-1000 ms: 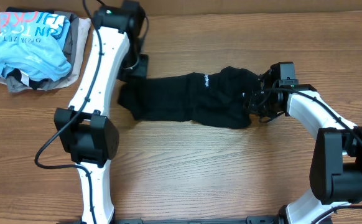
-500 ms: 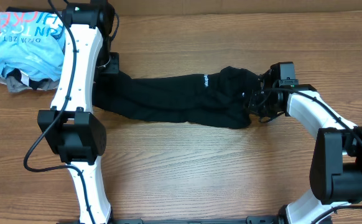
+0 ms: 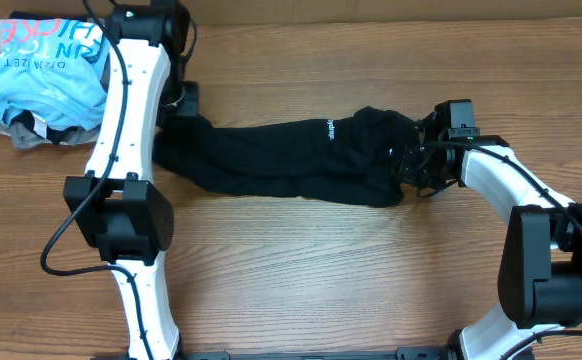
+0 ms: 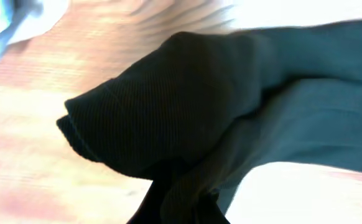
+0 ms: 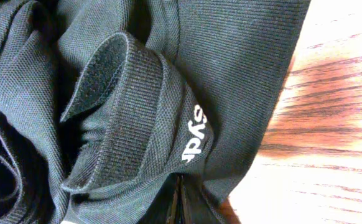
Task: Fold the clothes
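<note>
The left gripper (image 3: 178, 118) sits in the upper left of the overhead frame, at the left end of the black shirt (image 3: 271, 160). In the left wrist view its fingers are hidden, but the dark cloth gathers into a tight bunch at the bottom centre of the frame (image 4: 180, 202), so the jaws look pinched on that end. A fold of the shirt rises up and to the left from there.

The right gripper (image 3: 409, 165) is at centre right of the overhead frame, pressed into the bunched right end of the shirt. In the right wrist view, cloth fills the frame down to a narrow dark slit at the bottom centre, so the jaws read as clamped on fabric. A ribbed collar (image 5: 125, 106) curls above that, with white lettering (image 5: 194, 134) beside it.

Between the grippers the shirt lies as a long rumpled band across the middle of the wooden table (image 3: 321, 280), with a small white logo (image 3: 328, 128) on top.

In the upper left corner lies a light blue shirt (image 3: 41, 85), heaped on beige and grey garments (image 3: 123, 62).
</note>
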`<action>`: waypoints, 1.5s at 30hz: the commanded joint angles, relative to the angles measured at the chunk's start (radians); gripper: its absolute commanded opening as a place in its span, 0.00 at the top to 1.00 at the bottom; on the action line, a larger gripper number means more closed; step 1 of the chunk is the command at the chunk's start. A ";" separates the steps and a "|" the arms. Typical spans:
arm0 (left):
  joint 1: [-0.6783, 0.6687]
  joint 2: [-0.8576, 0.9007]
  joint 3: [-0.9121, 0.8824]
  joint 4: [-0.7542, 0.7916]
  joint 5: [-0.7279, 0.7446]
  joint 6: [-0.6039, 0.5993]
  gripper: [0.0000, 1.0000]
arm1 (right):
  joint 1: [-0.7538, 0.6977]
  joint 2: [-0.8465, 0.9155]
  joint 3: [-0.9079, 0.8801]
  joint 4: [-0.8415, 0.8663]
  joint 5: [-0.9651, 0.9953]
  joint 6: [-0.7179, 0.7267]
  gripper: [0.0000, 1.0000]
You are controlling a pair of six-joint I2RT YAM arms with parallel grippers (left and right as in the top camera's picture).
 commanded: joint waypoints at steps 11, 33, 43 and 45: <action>-0.260 0.037 0.026 0.161 0.175 -0.063 0.96 | -0.001 0.008 -0.007 -0.006 0.026 0.004 0.96; -0.292 0.165 0.244 0.079 0.209 -0.043 0.00 | -0.080 0.008 0.037 0.013 -0.116 -0.008 0.34; -0.167 0.152 0.500 0.000 0.224 -0.044 0.00 | -0.107 0.042 0.037 0.121 -0.124 -0.032 0.10; -0.155 0.152 0.500 -0.006 0.224 -0.044 0.00 | -0.107 0.061 0.037 0.131 -0.127 -0.032 0.09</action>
